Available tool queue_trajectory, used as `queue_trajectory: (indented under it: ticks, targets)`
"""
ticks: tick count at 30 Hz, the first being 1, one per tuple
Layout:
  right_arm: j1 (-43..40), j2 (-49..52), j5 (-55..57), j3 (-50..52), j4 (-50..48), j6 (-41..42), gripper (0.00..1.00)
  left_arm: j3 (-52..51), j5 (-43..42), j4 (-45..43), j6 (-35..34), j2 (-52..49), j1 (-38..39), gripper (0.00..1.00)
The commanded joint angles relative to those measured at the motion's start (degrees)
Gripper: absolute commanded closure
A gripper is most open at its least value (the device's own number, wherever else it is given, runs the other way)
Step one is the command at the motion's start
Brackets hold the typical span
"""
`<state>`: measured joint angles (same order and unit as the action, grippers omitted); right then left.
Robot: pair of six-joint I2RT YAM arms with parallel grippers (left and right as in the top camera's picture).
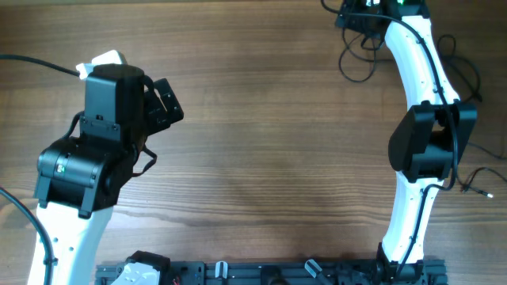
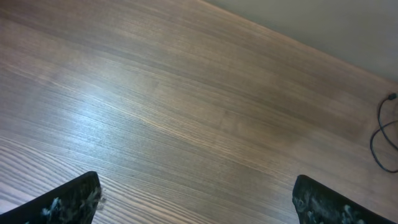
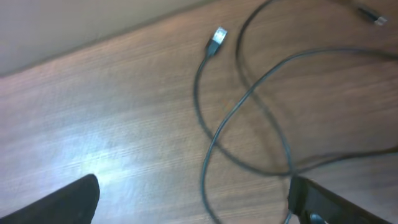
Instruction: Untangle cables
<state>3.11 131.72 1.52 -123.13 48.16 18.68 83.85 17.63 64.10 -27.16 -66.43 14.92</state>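
Observation:
Thin black cables (image 1: 355, 62) lie in loose loops on the wooden table at the far right, around the right arm. In the right wrist view the cables (image 3: 249, 99) cross each other, with a silver plug end (image 3: 217, 36) lying free. My right gripper (image 3: 193, 193) is open just above them, and one strand runs between its fingers near the right finger. In the overhead view it (image 1: 360, 20) is at the top edge. My left gripper (image 1: 166, 103) is open and empty over bare table at the left (image 2: 196, 193). A cable loop (image 2: 382, 140) shows at the right edge of the left wrist view.
More thin strands lie right of the right arm (image 1: 469, 79), with a plug end (image 1: 485, 192) near the right edge. A white piece is part of the left arm's wrist. A black rack (image 1: 261, 273) lines the front edge.

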Motion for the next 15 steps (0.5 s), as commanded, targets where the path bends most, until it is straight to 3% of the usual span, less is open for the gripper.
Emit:
queue_trajectory:
  ticks: [1,15]
  targets:
    - [-0.1,-2.0,-3.8,-0.2,3.0,-0.9,0.00,0.2,-0.2,-0.1,-0.3,0.3,-0.3,0.00]
    - [0.0,-21.9,-3.7,-0.2,24.6,-2.0,0.00,0.2,-0.2,-0.1,-0.3,0.3,-0.3,0.00]
